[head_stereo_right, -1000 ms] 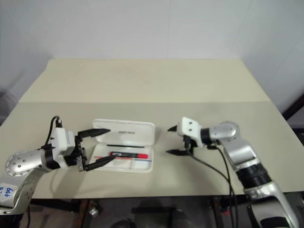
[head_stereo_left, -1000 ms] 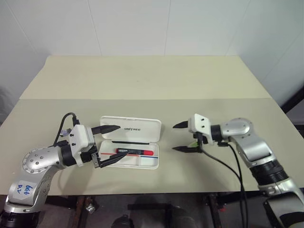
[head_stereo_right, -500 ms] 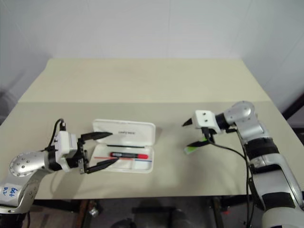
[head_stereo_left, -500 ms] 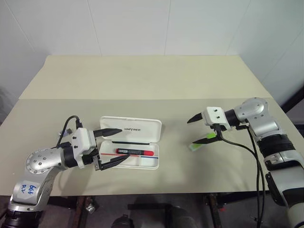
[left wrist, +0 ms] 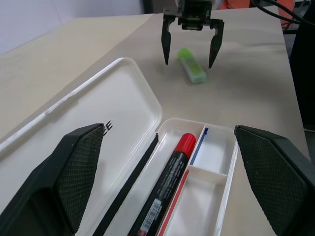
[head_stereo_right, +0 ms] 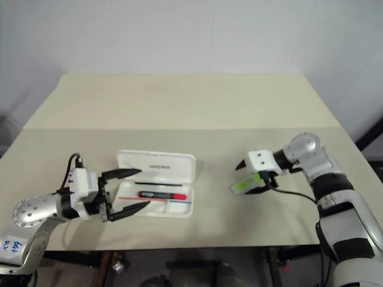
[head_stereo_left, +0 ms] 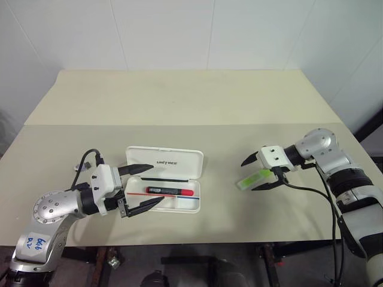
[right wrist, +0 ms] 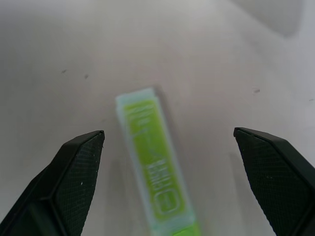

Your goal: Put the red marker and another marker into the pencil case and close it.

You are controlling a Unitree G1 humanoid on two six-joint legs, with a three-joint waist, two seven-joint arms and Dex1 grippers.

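Matte beige table [head_stereo_left: 179, 101]; glossy white pencil case [head_stereo_left: 164, 178]; flat translucent green marker [head_stereo_left: 253, 178] between wide-spread, empty right fingers [head_stereo_left: 247, 160]; left fingers [head_stereo_left: 136, 168] likewise.

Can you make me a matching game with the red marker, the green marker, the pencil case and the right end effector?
Things:
1. red marker
2. green marker
3. pencil case
4. right end effector

States:
A. lid open
B. lying on the bare table
C. open around the green marker
D. lying inside the case

Pairs: 1-D, 2-B, 3-A, 4-C
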